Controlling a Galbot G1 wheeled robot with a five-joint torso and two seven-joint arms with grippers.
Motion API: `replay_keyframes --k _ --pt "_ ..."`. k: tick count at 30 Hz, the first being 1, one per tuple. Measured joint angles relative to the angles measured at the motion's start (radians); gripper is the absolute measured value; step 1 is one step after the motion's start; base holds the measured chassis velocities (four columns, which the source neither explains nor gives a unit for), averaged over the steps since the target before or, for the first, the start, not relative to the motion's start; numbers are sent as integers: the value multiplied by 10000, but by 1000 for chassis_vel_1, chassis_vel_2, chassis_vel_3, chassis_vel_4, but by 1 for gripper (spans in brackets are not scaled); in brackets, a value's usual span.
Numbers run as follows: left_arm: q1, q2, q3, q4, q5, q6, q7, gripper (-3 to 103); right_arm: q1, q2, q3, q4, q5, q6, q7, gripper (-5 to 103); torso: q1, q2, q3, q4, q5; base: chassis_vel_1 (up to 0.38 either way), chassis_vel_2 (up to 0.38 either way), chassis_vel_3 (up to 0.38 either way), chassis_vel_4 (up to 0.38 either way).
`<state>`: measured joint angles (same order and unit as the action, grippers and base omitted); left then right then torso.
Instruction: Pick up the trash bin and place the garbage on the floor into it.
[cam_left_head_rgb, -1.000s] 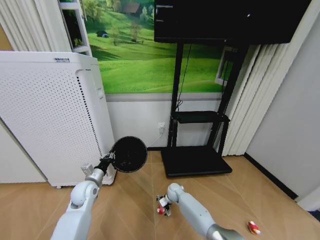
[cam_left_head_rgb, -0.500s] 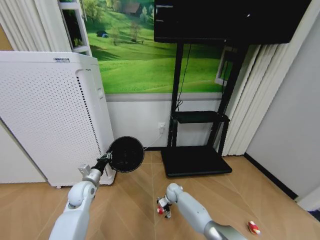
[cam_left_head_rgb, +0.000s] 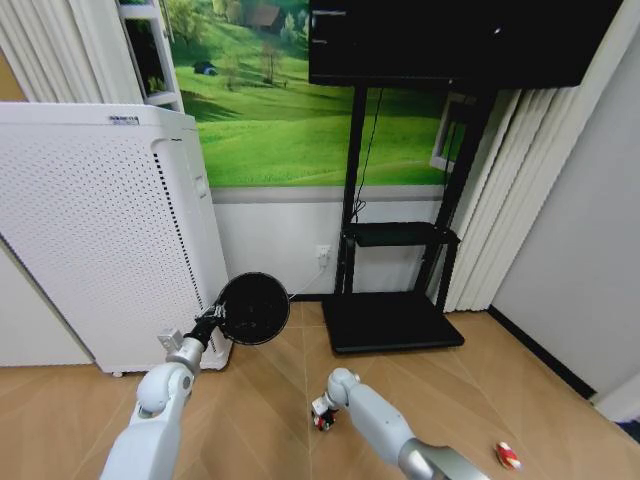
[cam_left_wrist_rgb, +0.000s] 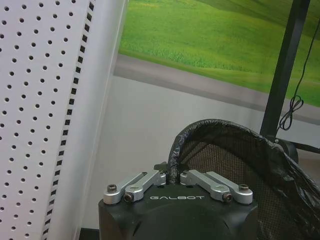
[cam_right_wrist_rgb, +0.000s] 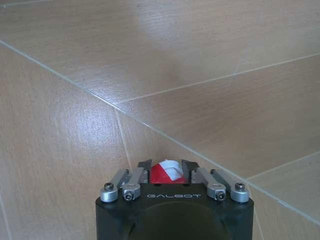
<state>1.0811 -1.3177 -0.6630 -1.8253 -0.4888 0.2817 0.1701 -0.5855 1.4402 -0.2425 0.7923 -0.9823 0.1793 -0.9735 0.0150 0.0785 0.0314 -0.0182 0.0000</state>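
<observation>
Bin (cam_left_head_rgb: 254, 308) pinched at rim by left gripper (cam_left_wrist_rgb: 172, 175), held aloft as receptacle; 1 red-white can (cam_right_wrist_rgb: 166, 172) on floor between closing fingers of right gripper (cam_right_wrist_rgb: 167, 172), not yet held.

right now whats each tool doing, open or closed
Left tool: closed on the rim of the trash bin, held up off the floor.
Right tool: partly open, closing around a red-and-white piece of garbage, low over the floor.

You are facing a tall white perforated appliance (cam_left_head_rgb: 100, 230) standing at left against the wall. A green meadow mural (cam_left_head_rgb: 290, 110) is covering the wall behind it. A black stand (cam_left_head_rgb: 395, 290) is carrying a dark screen (cam_left_head_rgb: 450, 40); pale curtains (cam_left_head_rgb: 500, 210) are hanging at right.
</observation>
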Motion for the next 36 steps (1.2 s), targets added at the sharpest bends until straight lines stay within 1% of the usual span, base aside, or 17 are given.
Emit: replay_keyframes --k 1,2,4,5,7,8,9,10,16,23,26,30,32,33,34,35,36 --pt "4 12 28 -10 0 7 11 7 8 0 20 -31 32 -2 31 27 0 0 0 0 0 0 0 0 0" --pt "4 12 28 -10 0 7 11 7 8 0 20 -31 32 -2 31 27 0 0 0 0 0 0 0 0 0" --pt "-1 66 38 -27 -7 18 13 7 19 3 41 -60 42 -2 84 15 0 1 0 0 0 0 0 0 0" --pt "-1 66 38 -27 -7 18 13 7 19 3 41 -60 42 -2 84 15 0 1 0 0 0 0 0 0 0" --pt "-7 114 44 -33 -18 26 15 7 23 12 76 -72 50 -2 116 5 -1 1 -1 0 0 0 0 0 0" --pt "-7 114 44 -33 -18 26 15 7 23 12 76 -72 50 -2 116 5 -1 1 -1 0 0 0 0 0 0" --pt "-7 129 51 -40 -26 31 15 7 24 12 89 -73 87 -2 140 2 -1 0 0 0 0 0 0 0 0" --pt "-3 142 61 -44 -31 35 15 7 24 9 98 -73 121 -2 164 1 0 0 0 0 0 0 0 0 0" --pt "-9 174 120 -39 -35 48 16 7 -21 -72 137 81 293 -2 231 0 0 0 0 1 0 0 0 0 0" --pt "-94 168 303 8 -37 65 9 7 -208 -510 107 1047 1121 -130 168 0 -1 0 -1 0 0 0 0 0 0" --pt "-98 157 326 9 -36 69 5 7 -235 -551 117 1153 1175 -144 160 0 -1 1 0 -1 0 0 0 0 0" --pt "-107 147 381 12 -29 80 -5 7 -255 -679 139 1556 1197 -161 -130 -1 -1 1 -1 0 1 0 0 0 0" --pt "-109 151 377 12 -29 83 -6 7 -188 -700 114 1591 1216 -161 -160 9 -1 1 0 -1 1 0 0 0 0" --pt "-109 151 377 12 -29 83 -6 7 -188 -700 114 1591 1216 -161 -160 9 -1 1 0 -1 1 0 0 0 0" --pt "-109 135 373 21 -27 83 -6 7 -61 -633 122 1433 1090 -161 -158 15 -1 1 -1 0 0 0 0 0 0" --pt "-109 135 373 21 -27 83 -6 7 -61 -633 122 1433 1090 -161 -158 15 -1 1 -1 0 0 0 0 0 0" --pt "-108 109 378 22 -19 84 -7 7 40 -533 146 1178 957 -156 -83 20 -1 1 -1 0 0 0 0 0 0"
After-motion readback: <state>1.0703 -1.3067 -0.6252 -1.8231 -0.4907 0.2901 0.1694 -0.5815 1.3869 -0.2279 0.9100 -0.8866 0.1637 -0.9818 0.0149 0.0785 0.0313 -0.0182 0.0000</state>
